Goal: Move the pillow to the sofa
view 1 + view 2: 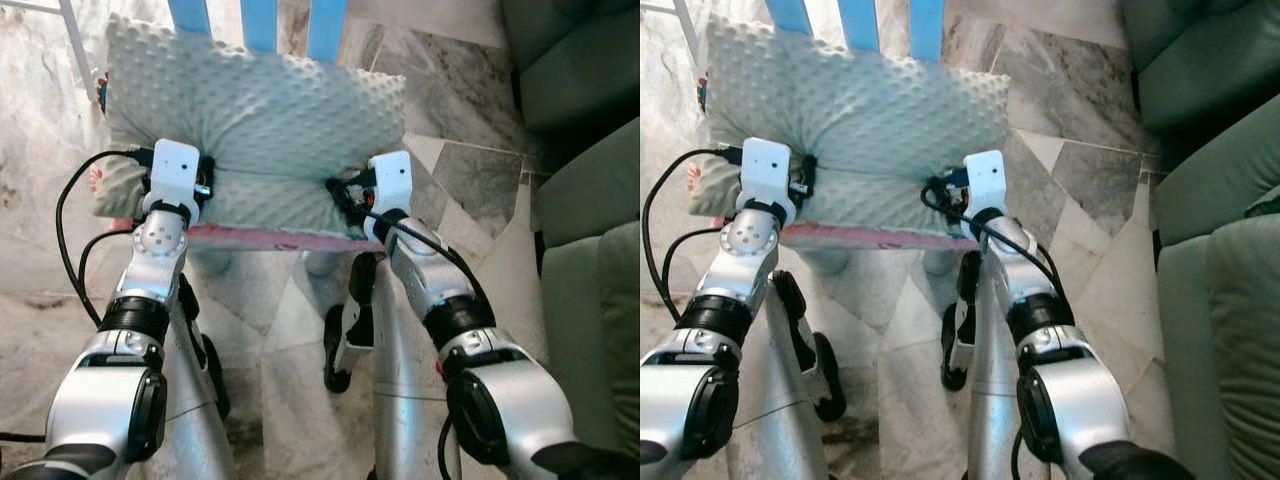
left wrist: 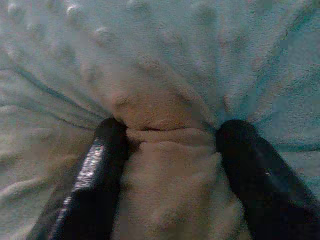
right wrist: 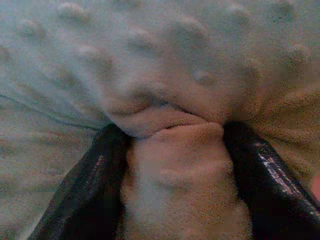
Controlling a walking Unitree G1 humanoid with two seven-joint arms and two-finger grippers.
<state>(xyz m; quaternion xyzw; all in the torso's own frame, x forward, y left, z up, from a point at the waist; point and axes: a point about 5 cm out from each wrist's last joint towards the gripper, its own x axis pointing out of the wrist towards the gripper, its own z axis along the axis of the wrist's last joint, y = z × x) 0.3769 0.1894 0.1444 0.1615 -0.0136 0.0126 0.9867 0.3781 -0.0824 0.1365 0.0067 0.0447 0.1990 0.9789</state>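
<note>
Both claws are clenched on the pillow (image 1: 250, 130): the left gripper (image 2: 167, 135) and right gripper (image 3: 172, 132) each pinch a fold of its near edge. The pillow lies ahead of them on what seems a blue-slatted chair (image 1: 258, 22), long axis crosswise. The sofa (image 1: 590, 200) sits off beyond the right claw, the nearer arm.

Pillow (image 1: 260, 130) ahead, sofa (image 1: 585, 190) right.
</note>
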